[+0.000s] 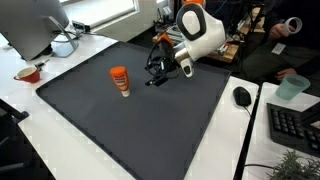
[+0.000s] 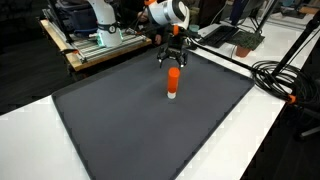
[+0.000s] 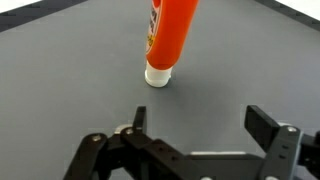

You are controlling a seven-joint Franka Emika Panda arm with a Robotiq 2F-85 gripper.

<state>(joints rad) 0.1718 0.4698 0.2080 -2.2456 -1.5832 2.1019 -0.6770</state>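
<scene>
One orange tube [image 3: 172, 30] stands cap-down on the dark mat [image 3: 60, 80], at eleven o'clock from the gripper [image 3: 200, 118]; fingers [image 3: 138, 118] spread, empty. Centring them astride it looks wise: it seems tippy.

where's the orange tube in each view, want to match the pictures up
Exterior view: the orange tube stands upright left of centre, picture-left of the gripper.
Exterior view: the tube stands upper centre, just below the gripper in the picture.
Wrist view: the tube is at top centre, beyond the open gripper.
Shared landmark: the dark grey mat under the tube in all three.
</scene>
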